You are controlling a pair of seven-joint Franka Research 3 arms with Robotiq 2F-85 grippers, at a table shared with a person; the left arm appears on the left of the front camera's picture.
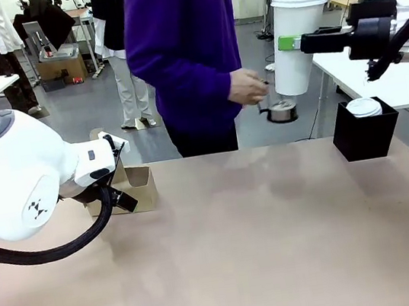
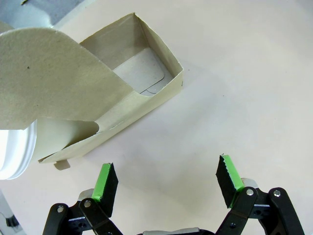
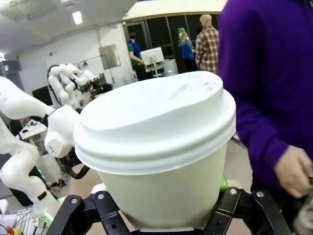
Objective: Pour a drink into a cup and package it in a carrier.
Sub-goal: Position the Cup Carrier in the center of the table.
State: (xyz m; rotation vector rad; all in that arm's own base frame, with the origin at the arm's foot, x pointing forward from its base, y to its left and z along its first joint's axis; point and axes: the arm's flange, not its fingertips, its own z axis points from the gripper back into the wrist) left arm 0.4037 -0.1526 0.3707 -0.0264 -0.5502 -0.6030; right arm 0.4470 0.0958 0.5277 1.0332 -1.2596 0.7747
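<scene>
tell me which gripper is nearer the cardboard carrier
Left. The left gripper hangs open right beside the carrier, apart from it; the right gripper holds a cup aloft, far off on the right.

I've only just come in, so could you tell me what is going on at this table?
The right gripper is shut on the lidded white cup, holding it up in the air on the right. The left gripper hangs open just above the table beside the brown carrier, touching nothing. The person across the table holds a jug in one hand. The cup is not yet in the carrier.
</scene>
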